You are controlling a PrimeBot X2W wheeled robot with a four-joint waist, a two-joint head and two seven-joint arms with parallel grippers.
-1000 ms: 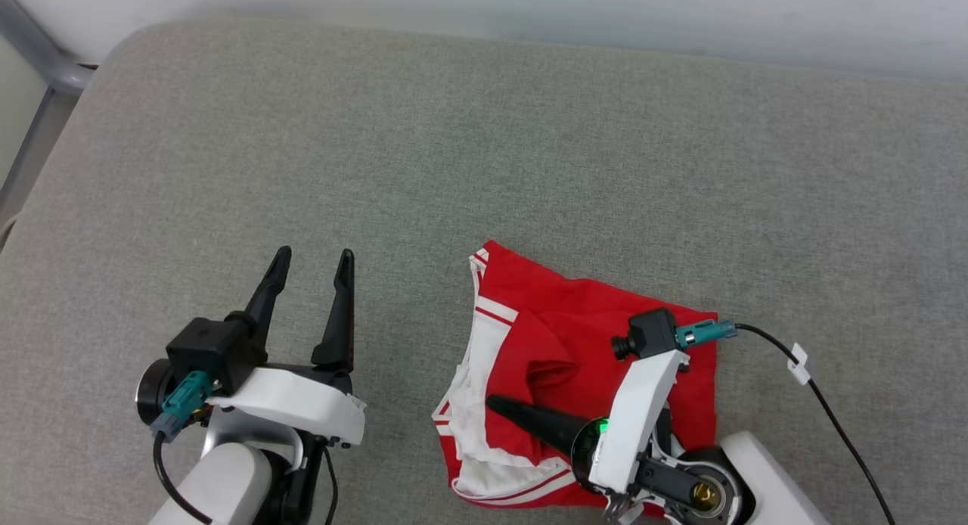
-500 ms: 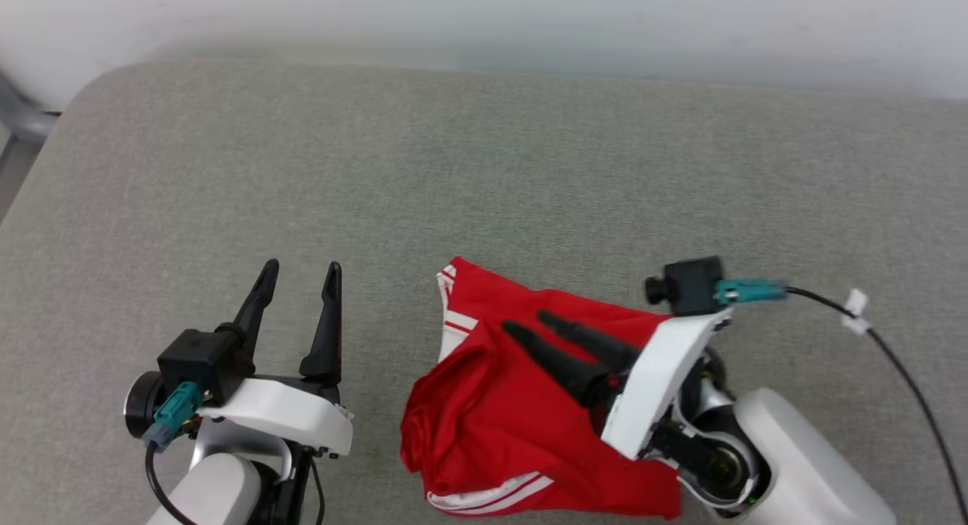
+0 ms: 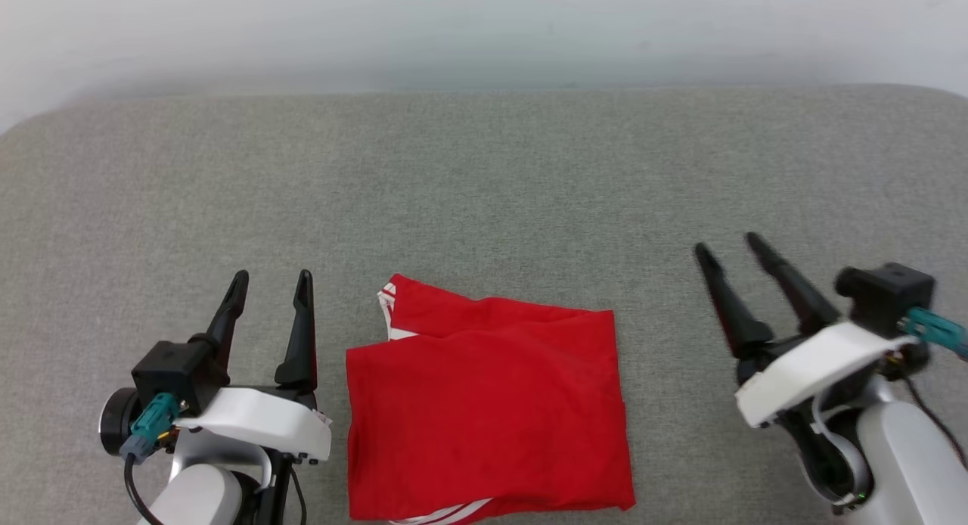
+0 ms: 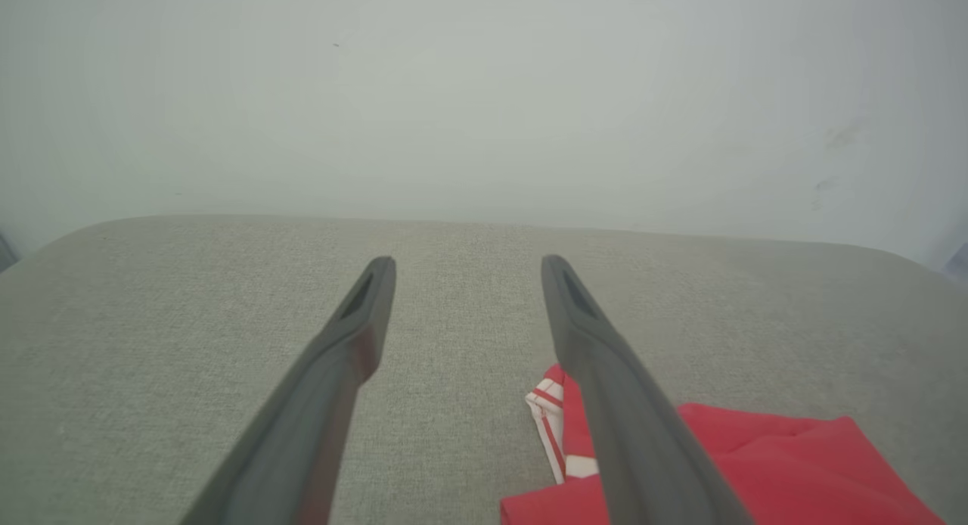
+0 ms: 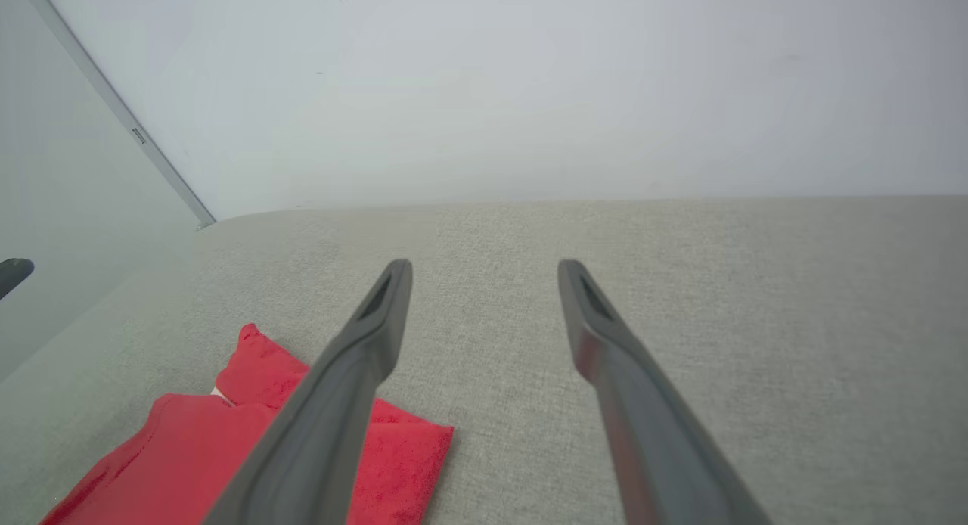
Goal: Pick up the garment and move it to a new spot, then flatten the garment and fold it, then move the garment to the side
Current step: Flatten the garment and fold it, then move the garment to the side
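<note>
Upholstery (image 3: pixel 484 169) in grey weave bears the garment (image 3: pixel 484 404), pale wall (image 3: pixel 484 26) behind.

Item: garment (image 3: pixel 484 411); red shirt, folded to a rough rectangle, plain red side up; red-and-white striped trim peeking at far-left corner and near edge; lies flat on grey fabric surface (image 3: pixel 484 177).

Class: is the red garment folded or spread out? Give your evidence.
Folded: the garment lies as a compact red rectangle, layers overlapping, striped trim peeking from its edges.
</note>
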